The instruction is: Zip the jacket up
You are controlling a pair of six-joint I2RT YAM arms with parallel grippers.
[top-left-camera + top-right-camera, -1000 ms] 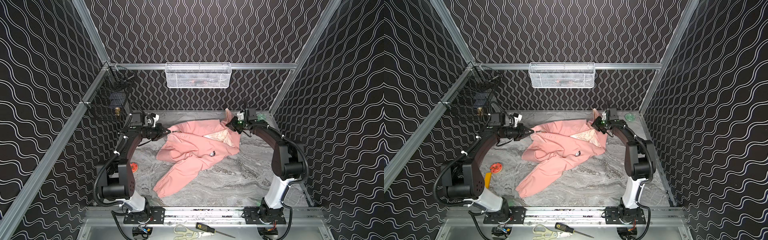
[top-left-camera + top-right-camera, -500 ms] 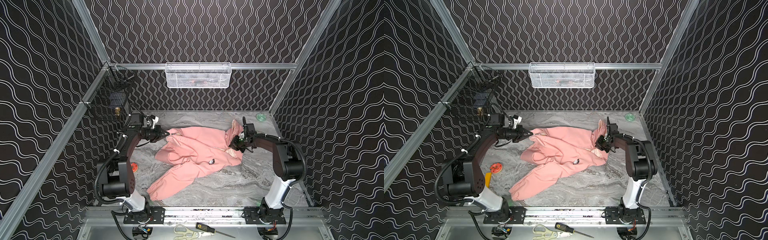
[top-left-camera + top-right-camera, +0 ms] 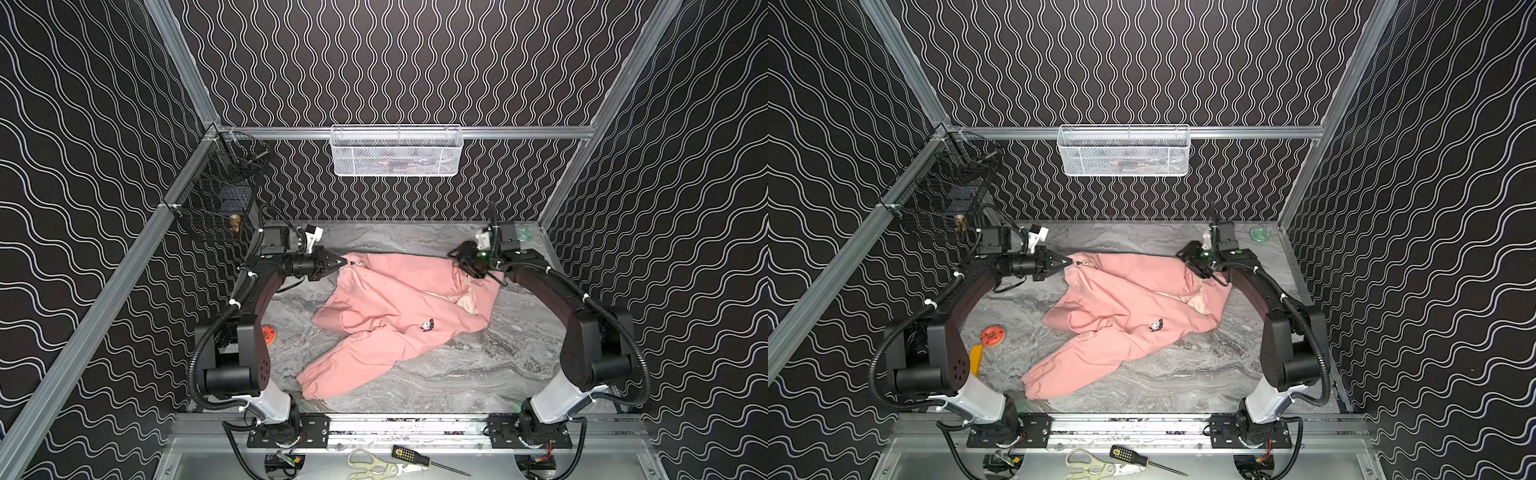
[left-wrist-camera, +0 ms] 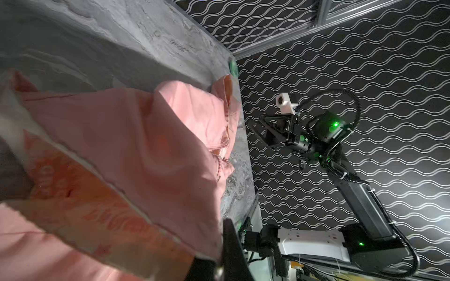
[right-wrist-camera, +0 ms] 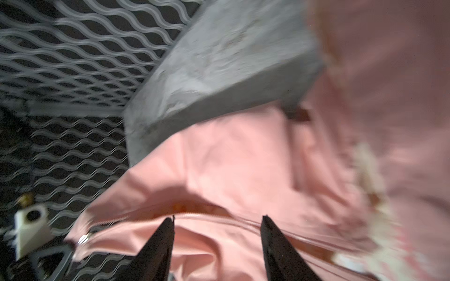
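Note:
The salmon-pink jacket (image 3: pixel 399 303) (image 3: pixel 1125 299) lies crumpled on the grey marbled table (image 3: pixel 498 357), one sleeve trailing toward the front. A small cartoon print (image 3: pixel 426 325) faces up and cream lining (image 3: pixel 467 300) shows near the collar. My left gripper (image 3: pixel 344 262) (image 3: pixel 1070 262) is shut on the jacket's far-left edge by the zipper end; in the left wrist view its jaws (image 4: pixel 220 243) pinch pink fabric (image 4: pixel 146 146). My right gripper (image 3: pixel 459 259) (image 3: pixel 1187 257) hovers open at the collar. In the right wrist view its jaws (image 5: pixel 218 217) straddle the zipper line (image 5: pixel 243 220), holding nothing.
A white mesh basket (image 3: pixel 397 149) hangs on the back wall and a black wire basket (image 3: pixel 216 199) on the left rail. An orange disc (image 3: pixel 992 334) and yellow piece (image 3: pixel 976 359) lie by the left arm. A green lid (image 3: pixel 524 235) sits back right. Scissors (image 3: pixel 374 459) and a screwdriver (image 3: pixel 415 455) lie at the front.
My right gripper has opened, let go of the jacket's collar and risen a little. The collar has dropped onto the table. The left gripper has kept its hold.

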